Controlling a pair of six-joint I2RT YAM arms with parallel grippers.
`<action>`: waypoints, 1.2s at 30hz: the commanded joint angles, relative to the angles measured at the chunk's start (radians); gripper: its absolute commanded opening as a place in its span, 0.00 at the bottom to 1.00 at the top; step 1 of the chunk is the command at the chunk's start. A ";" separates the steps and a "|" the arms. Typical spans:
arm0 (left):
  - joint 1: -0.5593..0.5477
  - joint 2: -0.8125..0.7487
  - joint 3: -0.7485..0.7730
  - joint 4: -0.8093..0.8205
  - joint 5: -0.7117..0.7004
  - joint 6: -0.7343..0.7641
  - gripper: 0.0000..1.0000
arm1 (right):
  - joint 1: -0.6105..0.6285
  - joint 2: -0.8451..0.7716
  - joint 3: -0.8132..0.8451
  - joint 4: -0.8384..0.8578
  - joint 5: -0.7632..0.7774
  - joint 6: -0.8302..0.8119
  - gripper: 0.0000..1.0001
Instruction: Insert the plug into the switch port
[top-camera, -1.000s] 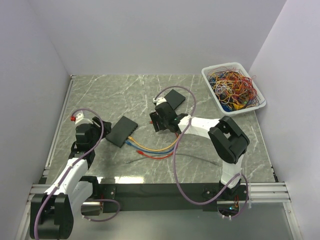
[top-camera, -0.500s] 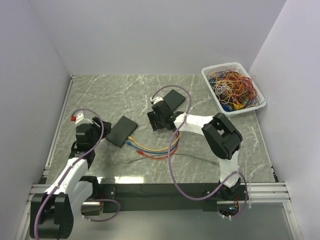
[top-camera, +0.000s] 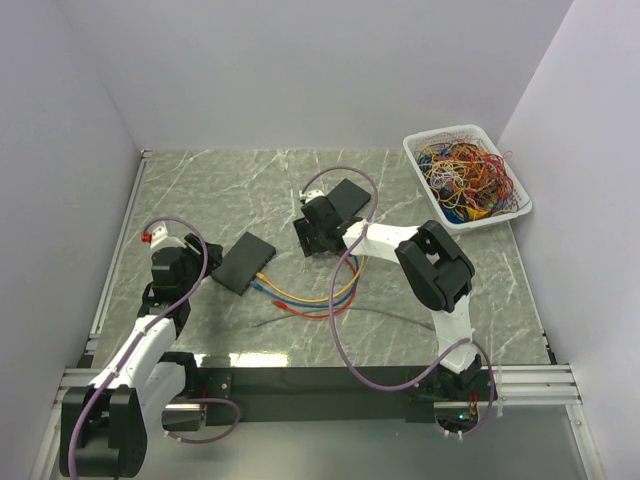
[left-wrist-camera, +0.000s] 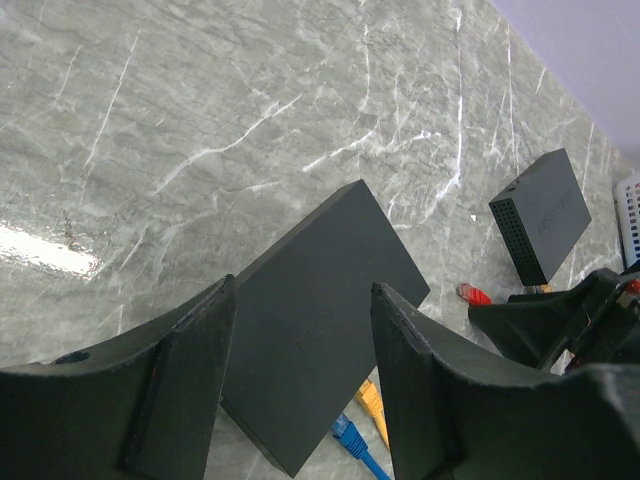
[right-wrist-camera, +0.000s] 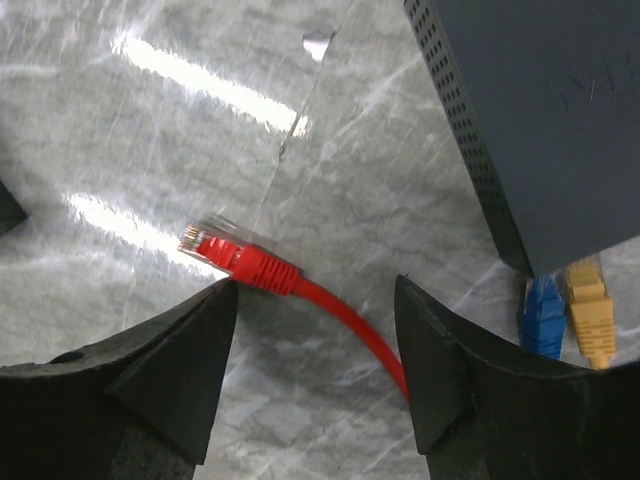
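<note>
Moved since a second ago: right gripper (top-camera: 313, 238) has swung left and a little farther out, elbow folding in; left gripper (top-camera: 185, 258) has stayed put.
Top view: near switch (top-camera: 243, 262) sits by the left gripper and far switch (top-camera: 348, 196) just beyond the right gripper, with cables (top-camera: 320, 295) running between them.
Left wrist view: left gripper spread wide over the near switch, holding nothing.
Right wrist view: right gripper wide apart and empty. The red plug (right-wrist-camera: 240, 258) lies loose on the table (right-wrist-camera: 150, 130) between the fingers, just near-left of the far switch. A blue plug (right-wrist-camera: 545, 318) and a yellow plug (right-wrist-camera: 588, 310) are already seated there.
Risk, grasp: closing on the cable instead of the boot would likely leave the plug tilted, or skid it across the polished stone.
Risk, insertion: nothing braces the far switch, so a push may slide it; the blue plug crowds the neighbouring port.
</note>
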 joint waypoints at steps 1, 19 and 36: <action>-0.002 0.003 0.020 0.028 -0.008 0.012 0.62 | -0.011 0.025 0.040 -0.022 -0.006 0.011 0.70; -0.002 0.007 0.022 0.025 -0.008 0.012 0.61 | -0.012 0.028 0.039 -0.015 -0.058 0.003 0.16; -0.002 -0.011 0.020 0.019 -0.007 0.015 0.61 | 0.003 -0.225 -0.182 0.188 -0.018 -0.009 0.00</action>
